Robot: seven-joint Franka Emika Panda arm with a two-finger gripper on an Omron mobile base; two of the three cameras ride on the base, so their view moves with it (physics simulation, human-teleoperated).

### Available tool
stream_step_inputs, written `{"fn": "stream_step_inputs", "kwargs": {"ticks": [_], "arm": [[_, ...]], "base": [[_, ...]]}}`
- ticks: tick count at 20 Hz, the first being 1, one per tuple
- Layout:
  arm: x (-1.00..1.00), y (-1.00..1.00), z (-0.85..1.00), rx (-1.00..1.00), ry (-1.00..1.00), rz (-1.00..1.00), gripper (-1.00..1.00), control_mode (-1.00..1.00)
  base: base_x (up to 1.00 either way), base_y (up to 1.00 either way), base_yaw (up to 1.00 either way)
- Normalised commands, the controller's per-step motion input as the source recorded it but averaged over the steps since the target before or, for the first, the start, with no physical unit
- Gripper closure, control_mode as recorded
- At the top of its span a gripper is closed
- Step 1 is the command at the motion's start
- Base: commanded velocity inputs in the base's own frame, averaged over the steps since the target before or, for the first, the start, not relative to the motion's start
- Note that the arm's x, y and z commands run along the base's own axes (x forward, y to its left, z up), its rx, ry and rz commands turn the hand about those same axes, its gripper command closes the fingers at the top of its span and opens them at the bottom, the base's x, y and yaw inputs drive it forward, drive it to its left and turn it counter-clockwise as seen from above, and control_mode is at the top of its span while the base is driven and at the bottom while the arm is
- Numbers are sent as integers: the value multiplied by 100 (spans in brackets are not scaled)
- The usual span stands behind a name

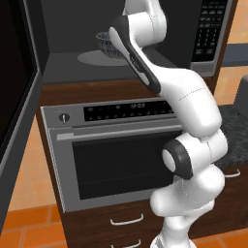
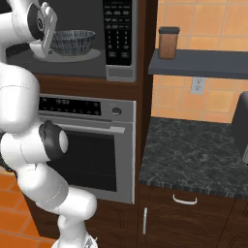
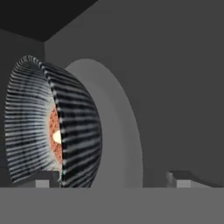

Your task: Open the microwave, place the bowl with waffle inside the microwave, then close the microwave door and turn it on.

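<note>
The microwave point(image 1: 210, 29) point(image 2: 118, 34) stands open, and its door point(image 1: 17, 97) is swung out to the left. Inside, the ribbed dark grey bowl point(image 1: 107, 42) point(image 2: 72, 42) point(image 3: 65, 127) rests on the round turntable point(image 1: 92, 58) point(image 3: 118, 131). The orange-brown waffle point(image 3: 54, 135) lies in the bowl. My gripper point(image 3: 113, 178) reaches into the cavity and is open, its jaws wide apart. One fingertip point(image 3: 43, 178) sits just beside the bowl's rim, the other point(image 3: 183, 178) well clear of it. The hand view is rolled, so the bowl appears on its side. My arm hides part of the bowl in the left base view.
A steel oven point(image 1: 121, 160) point(image 2: 92, 150) with a bar handle sits below the microwave. To the right are a dark stone counter point(image 2: 193, 150), a shelf carrying a brown jar point(image 2: 168, 42), and a dark appliance point(image 2: 242, 126). Drawers with handles point(image 1: 127, 220) lie under the oven.
</note>
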Motion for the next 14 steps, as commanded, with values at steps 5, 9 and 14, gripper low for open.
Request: {"fn": "stream_step_inputs", "kwargs": {"ticks": [5,9,14], "arm": [[-100,-9,7,-12,-8,18,-100,-100],[-100,-25,-9,-17,-1,30,-100,-100],[-100,-15,-6,-17,0,27,-100,-100]], "base": [[0,0,0],[0,0,0],[0,0,0]]}}
